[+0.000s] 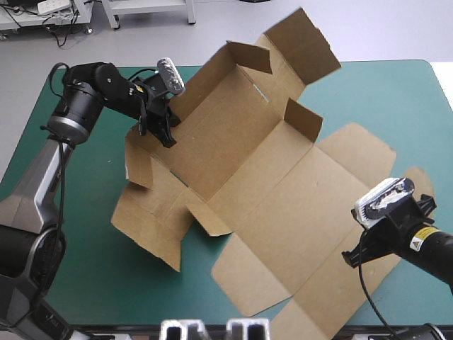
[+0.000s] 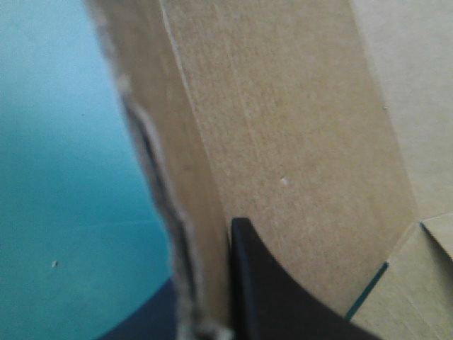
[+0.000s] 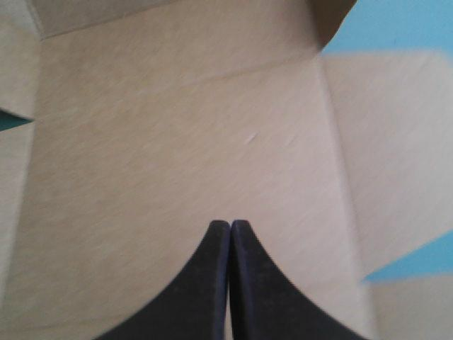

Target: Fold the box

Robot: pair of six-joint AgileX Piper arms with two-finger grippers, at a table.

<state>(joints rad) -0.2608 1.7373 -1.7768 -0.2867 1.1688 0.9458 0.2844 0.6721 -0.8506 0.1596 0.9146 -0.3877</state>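
Note:
The brown box (image 1: 248, 156) lies open in the middle of the teal-green table (image 1: 396, 106). Its far and left walls are raised, and the lid panel lies flat toward the near right. My left gripper (image 1: 164, 134) is shut on the upright left wall. In the left wrist view the wall's edge (image 2: 166, 212) runs between the left gripper's (image 2: 212, 283) fingers, with one black finger (image 2: 272, 290) on the inner face. My right gripper (image 1: 352, 258) hovers over the flat lid panel near its right side. In the right wrist view the right gripper (image 3: 230, 225) is shut, with only board (image 3: 177, 120) beneath it.
Bare teal-green cover (image 1: 78, 234) shows to the near left and at the far right. The box's near flap (image 1: 304, 312) reaches close to the table's front edge. A tall flap (image 1: 301, 42) stands up at the far side.

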